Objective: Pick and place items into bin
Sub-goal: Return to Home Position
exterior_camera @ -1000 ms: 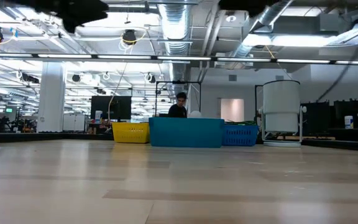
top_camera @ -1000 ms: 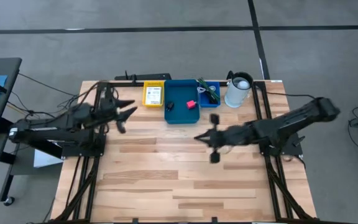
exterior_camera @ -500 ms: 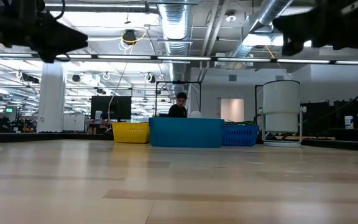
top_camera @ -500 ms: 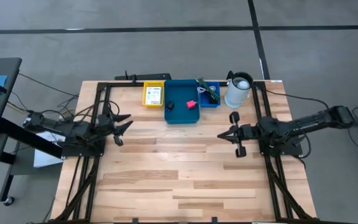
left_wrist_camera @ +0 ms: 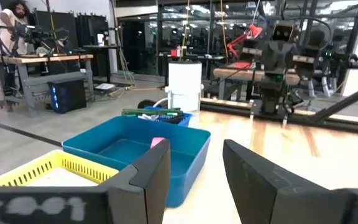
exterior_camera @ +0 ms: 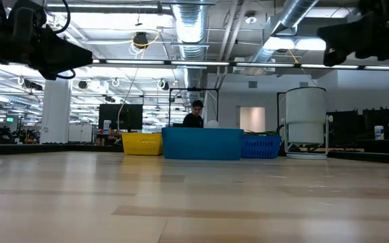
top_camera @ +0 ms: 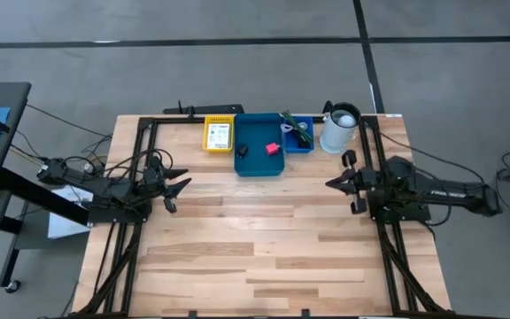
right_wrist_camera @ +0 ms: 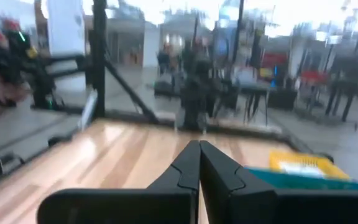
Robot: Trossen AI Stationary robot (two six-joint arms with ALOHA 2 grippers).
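The blue bin [top_camera: 259, 146] stands at the table's far edge and holds a pink-red block [top_camera: 274, 148] and a small black piece [top_camera: 243, 151]. A yellow basket [top_camera: 219, 135] with a white printed card stands at its left. At its right, a small blue basket [top_camera: 297, 135] holds a green stringy piece [top_camera: 296, 129]. My left gripper [top_camera: 180, 182] hovers open at the table's left side, pointing level toward the middle, with nothing between its fingers [left_wrist_camera: 148, 180]. At the right side, my right gripper [top_camera: 330, 183] is shut and empty, its fingers [right_wrist_camera: 199, 165] closed together.
A white container [top_camera: 339, 128] stands at the far right beside the baskets. Black frame rails [top_camera: 140, 159] run along both table sides under the arms. Bare wood [top_camera: 255, 239] spans the middle and near part. A person [exterior_camera: 194, 113] shows beyond the bin in the room.
Both arms have folded back and sunk lower. My right gripper has gone from the table's middle toward the right edge, turning as it went, and stays shut. My left gripper has drawn a little toward the near edge and down, still open. Nothing on the table has moved.
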